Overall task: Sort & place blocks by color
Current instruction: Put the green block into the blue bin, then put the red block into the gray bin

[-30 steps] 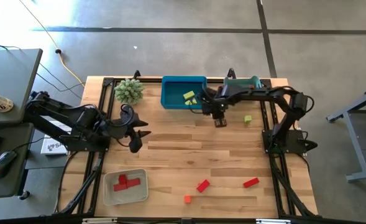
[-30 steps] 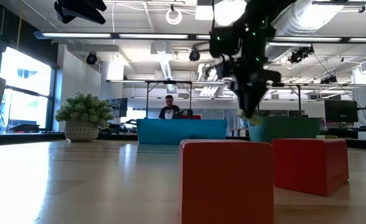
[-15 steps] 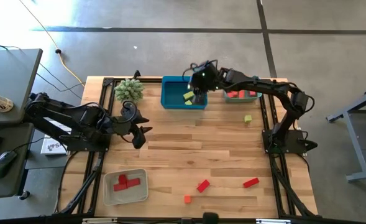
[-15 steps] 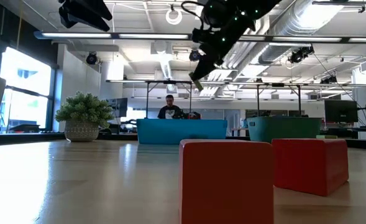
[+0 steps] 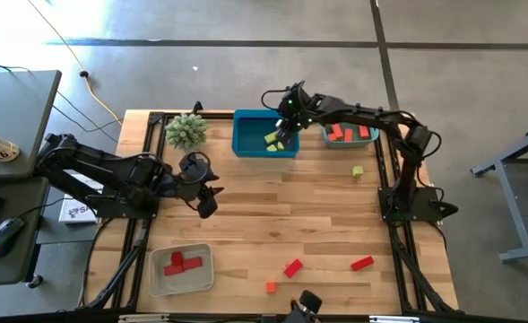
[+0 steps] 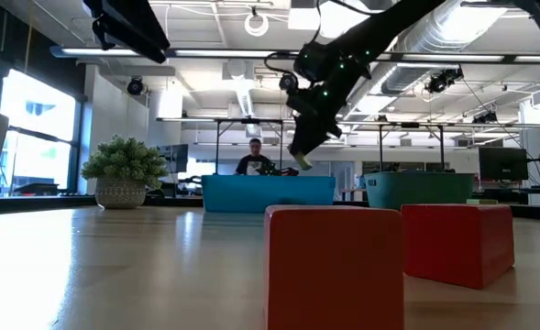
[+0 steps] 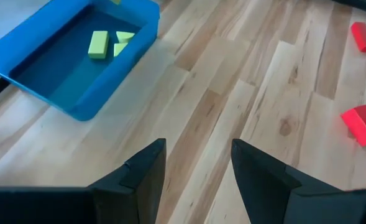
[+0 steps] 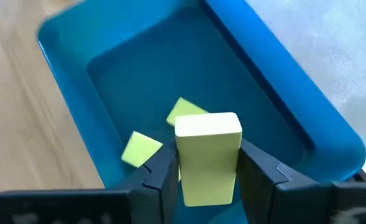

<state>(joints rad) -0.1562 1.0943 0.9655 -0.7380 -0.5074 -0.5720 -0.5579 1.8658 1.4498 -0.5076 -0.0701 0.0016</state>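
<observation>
Right claw [image 8: 209, 163] holding yellow-green block [image 8: 207, 155], above blue tray [image 8: 282, 93]

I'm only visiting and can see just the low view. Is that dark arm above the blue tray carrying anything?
Observer: Yes. The right end effector grips a yellow-green block between its fingers.
Operator: What's inside the tray?
Observer: Three other yellow-green blocks lie in the blue tray.
Operator: And the other arm?
Observer: The left end effector hangs open over the bare wooden table, holding nothing.
</observation>
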